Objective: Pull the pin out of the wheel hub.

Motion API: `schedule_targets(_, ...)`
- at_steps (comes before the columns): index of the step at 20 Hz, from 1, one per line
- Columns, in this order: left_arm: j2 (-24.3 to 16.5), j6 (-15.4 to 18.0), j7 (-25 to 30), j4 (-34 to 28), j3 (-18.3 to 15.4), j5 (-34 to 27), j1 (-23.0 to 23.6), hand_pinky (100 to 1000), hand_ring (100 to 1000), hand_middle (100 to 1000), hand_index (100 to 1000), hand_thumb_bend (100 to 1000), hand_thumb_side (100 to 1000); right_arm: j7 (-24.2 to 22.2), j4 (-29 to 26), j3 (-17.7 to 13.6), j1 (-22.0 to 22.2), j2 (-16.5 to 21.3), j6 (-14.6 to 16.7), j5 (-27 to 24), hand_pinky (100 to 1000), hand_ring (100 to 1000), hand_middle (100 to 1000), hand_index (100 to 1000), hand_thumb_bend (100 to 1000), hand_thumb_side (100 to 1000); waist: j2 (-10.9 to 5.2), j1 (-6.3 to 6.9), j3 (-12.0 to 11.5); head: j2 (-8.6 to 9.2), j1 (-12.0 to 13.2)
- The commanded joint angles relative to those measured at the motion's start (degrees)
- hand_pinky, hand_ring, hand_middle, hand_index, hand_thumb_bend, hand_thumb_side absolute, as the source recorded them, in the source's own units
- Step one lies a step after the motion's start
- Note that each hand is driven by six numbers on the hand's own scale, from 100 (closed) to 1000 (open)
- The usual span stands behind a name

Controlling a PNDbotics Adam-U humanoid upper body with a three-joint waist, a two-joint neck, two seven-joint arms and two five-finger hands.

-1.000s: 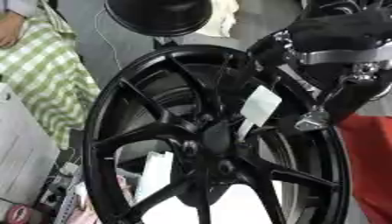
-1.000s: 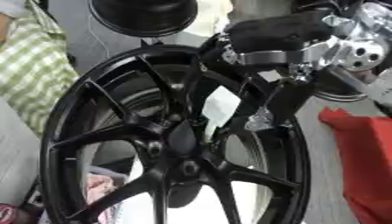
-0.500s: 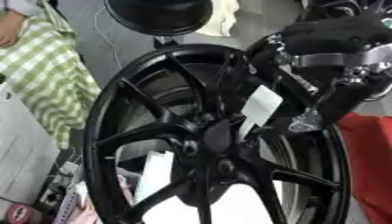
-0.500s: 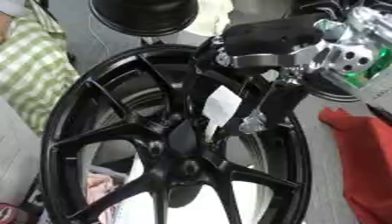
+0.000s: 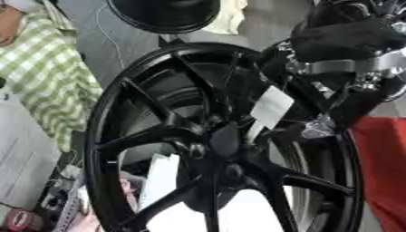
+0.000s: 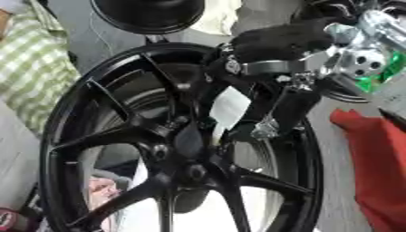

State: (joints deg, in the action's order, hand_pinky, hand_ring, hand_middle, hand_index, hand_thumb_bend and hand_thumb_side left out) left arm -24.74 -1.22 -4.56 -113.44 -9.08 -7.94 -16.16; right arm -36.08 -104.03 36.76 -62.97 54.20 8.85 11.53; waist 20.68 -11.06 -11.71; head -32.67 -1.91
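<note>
At the far left lies a green-and-white checked cloth (image 5: 47,77). Next to it a large glossy black multi-spoke wheel (image 5: 119,136) lies face up and fills most of both views, its spokes meeting at a dark hub (image 5: 224,156) slightly below the middle. Through the lower spoke gaps pale, white and pinkish things show, too unclear to name. A white rectangular tag (image 5: 271,108) hangs in front of the spokes just above and right of the hub. Above the wheel sits a round black dish-like object (image 5: 165,13).

The pin cannot be made out as a separate thing among the black hub parts.

The robot's right hand (image 6: 273,115), black with silver joints, reaches down from the upper right across the wheel's upper right rim; its dark fingers end near the tag, just above and right of the hub, beside a small silvery piece (image 5: 317,128). Whether those fingers are curled on anything cannot be told. At the far right lies a red cloth-like thing (image 6: 373,154).
</note>
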Motion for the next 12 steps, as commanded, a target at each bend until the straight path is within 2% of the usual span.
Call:
schedule_targets(1,-0.7,0.0,0.1,-1.1,-0.5,0.3,-0.2,694,584,561,749,100,817,0.3,0.1,-0.8,-0.6,1.7,0.2,0.7,824,862,751,809,452,100,-0.75,0.74,-0.1,0.21,-0.2)
schedule_targets(12,-0.7,0.0,0.3,-1.1,-0.5,0.6,0.1,696,584,561,750,100,821,0.7,0.0,-1.1,-0.3,2.2,0.8,1.6,823,863,746,796,435,100,0.0,0.9,0.1,0.63,-0.1)
